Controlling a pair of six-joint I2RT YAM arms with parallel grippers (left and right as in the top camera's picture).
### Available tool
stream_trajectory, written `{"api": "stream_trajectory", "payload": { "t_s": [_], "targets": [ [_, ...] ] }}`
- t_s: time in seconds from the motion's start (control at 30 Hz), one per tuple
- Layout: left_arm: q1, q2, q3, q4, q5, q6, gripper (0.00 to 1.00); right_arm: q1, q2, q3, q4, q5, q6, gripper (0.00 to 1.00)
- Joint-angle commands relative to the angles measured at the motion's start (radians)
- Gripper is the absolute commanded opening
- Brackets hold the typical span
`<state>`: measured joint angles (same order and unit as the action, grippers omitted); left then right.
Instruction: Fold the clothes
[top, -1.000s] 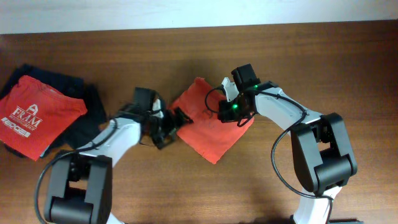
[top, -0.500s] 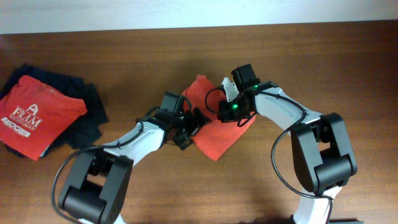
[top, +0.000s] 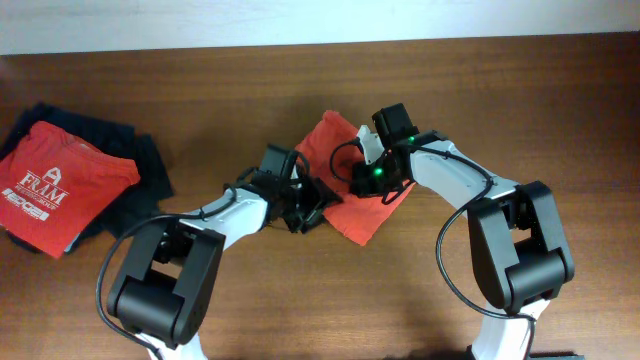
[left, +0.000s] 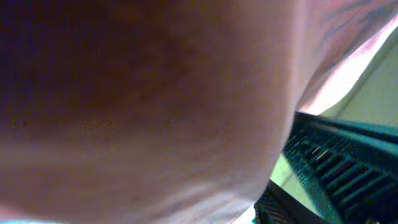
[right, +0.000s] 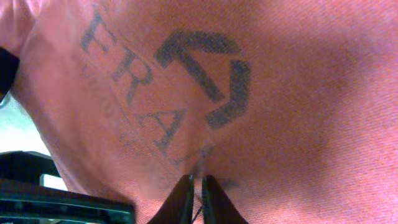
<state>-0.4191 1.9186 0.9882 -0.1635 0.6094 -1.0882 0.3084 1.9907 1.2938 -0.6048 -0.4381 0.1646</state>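
Mid-fold, frame centre: T-shirt (top: 358, 208) bunched on counter (top: 500, 100). Right fingers (right: 188, 193) clamped on cloth below lettering (right: 155, 93). Left fingers (top: 306, 205) at shirt's left edge, tips smothered in fabric, about half open, cannot tell if closing. Next: left needs firm pinch, then carry edge across.

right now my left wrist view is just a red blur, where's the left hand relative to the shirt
observer: the left hand is at the left edge of the folded orange-red T-shirt, in the middle of the table.
operator: and the right hand
observer: on top of the shirt, the right hand has its fingers nearly together, pinching a crease by dark lettering.
operator: anything else nearby
observer: a folded red logo shirt on a dark garment, far at the table's left end.
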Motion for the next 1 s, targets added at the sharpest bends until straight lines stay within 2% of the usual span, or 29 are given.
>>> {"api": "stream_trajectory", "payload": {
  "t_s": [0.0, 0.1, 0.2, 0.3, 0.43, 0.57, 0.63, 0.73, 0.97],
  "targets": [
    [0.090, 0.074, -0.052, -0.136, -0.006, 0.139, 0.52, -0.032, -0.037, 0.005, 0.005, -0.051, 0.005, 0.11],
    [0.177, 0.074, -0.052, -0.239, 0.018, 0.236, 0.46, -0.052, -0.061, 0.010, 0.049, -0.148, 0.005, 0.10],
    [0.245, 0.074, -0.052, -0.286, 0.024, 0.330, 0.45, -0.053, -0.064, 0.010, 0.113, -0.248, 0.006, 0.10],
    [0.292, 0.074, -0.051, -0.278, 0.024, 0.391, 0.46, -0.037, -0.064, 0.010, 0.154, -0.245, 0.010, 0.09],
    [0.334, 0.074, -0.043, -0.233, 0.023, 0.484, 0.52, 0.002, -0.063, 0.010, 0.226, -0.148, 0.011, 0.08],
    [0.356, 0.074, -0.012, -0.154, 0.036, 0.585, 0.67, 0.043, -0.050, 0.010, 0.230, -0.070, 0.029, 0.09],
    [0.357, 0.074, 0.002, -0.152, 0.044, 0.589, 0.72, 0.060, -0.035, 0.010, 0.224, -0.037, 0.035, 0.10],
    [0.350, 0.074, 0.007, -0.166, 0.090, 0.589, 0.74, 0.076, -0.004, 0.009, 0.209, 0.035, 0.090, 0.11],
    [0.313, 0.074, -0.004, -0.361, 0.078, 0.571, 0.74, 0.079, 0.032, 0.007, 0.157, 0.054, 0.114, 0.11]
  ]
}}
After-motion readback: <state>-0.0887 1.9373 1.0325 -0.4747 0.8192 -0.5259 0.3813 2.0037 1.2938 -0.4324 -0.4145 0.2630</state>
